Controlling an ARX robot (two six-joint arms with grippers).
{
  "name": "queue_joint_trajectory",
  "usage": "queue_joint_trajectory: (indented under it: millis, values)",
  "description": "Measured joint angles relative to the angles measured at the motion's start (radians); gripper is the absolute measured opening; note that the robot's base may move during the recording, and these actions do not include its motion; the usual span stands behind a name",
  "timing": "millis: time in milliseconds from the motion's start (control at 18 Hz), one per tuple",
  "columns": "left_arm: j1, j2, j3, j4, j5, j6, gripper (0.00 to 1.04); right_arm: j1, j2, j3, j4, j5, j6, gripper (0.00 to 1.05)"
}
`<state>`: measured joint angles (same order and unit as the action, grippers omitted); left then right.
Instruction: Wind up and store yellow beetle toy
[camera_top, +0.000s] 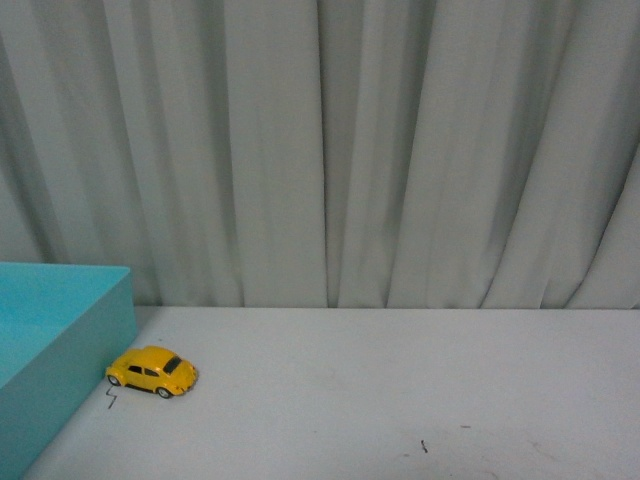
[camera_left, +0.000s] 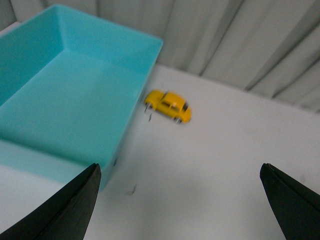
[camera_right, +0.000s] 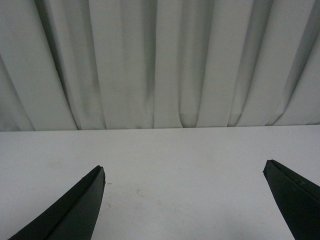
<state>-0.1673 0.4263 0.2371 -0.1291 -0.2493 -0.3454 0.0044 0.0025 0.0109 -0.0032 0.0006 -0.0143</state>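
Now | L gripper (camera_left: 180, 167) wide, empty, over table (camera_left: 235, 150) | R gripper (camera_right: 185, 165) wide, empty | beetle (camera_left: 169, 106) ahead of L, on wheels, just beside bin (camera_left: 142, 75) | prob light, stiff, slick, rolls; pinch across doors.

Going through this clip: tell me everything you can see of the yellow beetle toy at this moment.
The yellow beetle toy is a small, glossy Beetle-shaped car that looks like plastic or painted metal, with a rounded roof, dark windows and black tyres with pale hubs. It stands upright on its wheels on the white table, side-on to the front camera, with one end close to the turquoise box. Whether the two touch cannot be told. Nothing holds it.
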Motion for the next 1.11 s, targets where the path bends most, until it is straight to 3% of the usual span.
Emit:
queue_joint_trajectory:
  millis: [222, 555, 665, 1054, 1109]
  values:
    - [-0.001, 0.468, 0.238, 0.322, 0.008, -0.012, 0.98, -0.001, 0.000, 0.000, -0.001, -0.001, 0.000, 0.98]
    - [-0.020, 1.050, 0.602, 0.463, 0.111, 0.401, 0.98, -0.001, 0.000, 0.000, -0.001, 0.000, 0.000, 0.98]
    - [-0.046, 1.152, 0.719, 0.412, 0.183, 0.600, 0.98, -0.001, 0.000, 0.000, -0.001, 0.000, 0.000, 0.98]
    - [-0.087, 1.247, 0.828, 0.296, 0.254, 0.858, 0.98, -0.001, 0.000, 0.000, -0.001, 0.000, 0.000, 0.98]
    - [-0.105, 1.290, 0.871, 0.222, 0.254, 1.039, 0.98, -0.001, 0.000, 0.000, -0.001, 0.000, 0.000, 0.98]
